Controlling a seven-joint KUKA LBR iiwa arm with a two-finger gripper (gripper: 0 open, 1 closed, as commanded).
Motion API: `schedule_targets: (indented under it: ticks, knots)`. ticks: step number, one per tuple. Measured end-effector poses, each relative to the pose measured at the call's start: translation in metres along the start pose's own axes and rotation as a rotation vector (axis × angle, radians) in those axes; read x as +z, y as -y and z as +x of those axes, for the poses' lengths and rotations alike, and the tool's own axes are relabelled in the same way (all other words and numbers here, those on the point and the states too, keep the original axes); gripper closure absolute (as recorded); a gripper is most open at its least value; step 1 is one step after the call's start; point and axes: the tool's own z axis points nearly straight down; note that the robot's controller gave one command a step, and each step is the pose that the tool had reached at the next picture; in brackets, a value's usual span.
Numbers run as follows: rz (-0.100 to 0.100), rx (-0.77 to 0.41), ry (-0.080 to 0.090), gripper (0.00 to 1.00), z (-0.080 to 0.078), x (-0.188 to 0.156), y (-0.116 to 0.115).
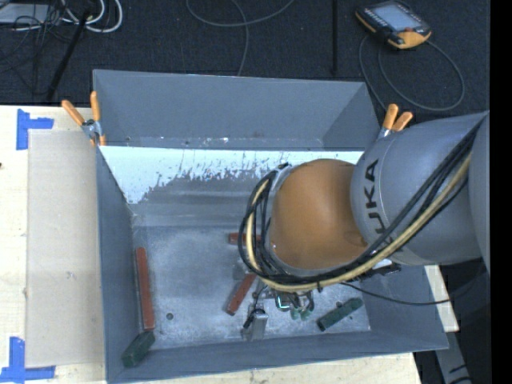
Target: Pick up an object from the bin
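While your pincer [258, 320] hangs low at the bin's [200, 118] six o'clock, you can't tell whether it's spread or pressed together. A short brown stick [238, 294] lies just beside it at ten o'clock; a dark green bar [340, 313] sits near at three o'clock.

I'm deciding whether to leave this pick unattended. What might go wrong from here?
1. The gripper is low beside the short reddish-brown stick, which lies slanted on the bin floor. It may clip only the stick's end or push it aside.
2. Small green bits lie close by under the wrist and might get caught along with it.
3. The looping cables bulge out around the wrist and could brush loose things.
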Motion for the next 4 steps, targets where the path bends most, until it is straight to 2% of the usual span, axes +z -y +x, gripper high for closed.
schedule_targets:
  ticks: [1, 2, 3, 4]
  knots:
    - [-0.001, 0.004, 0.008, 0.0, -0.002, -0.003, 0.0]
    - [-0.001, -0.076, 0.013, 0.0, -0.026, 0.033, 0.016]
    - [0.0, -0.283, 0.008, 1.0, -0.019, 0.088, 0.082]
    - [-0.001, -0.281, 0.012, 0.0, -0.021, 0.087, 0.082]
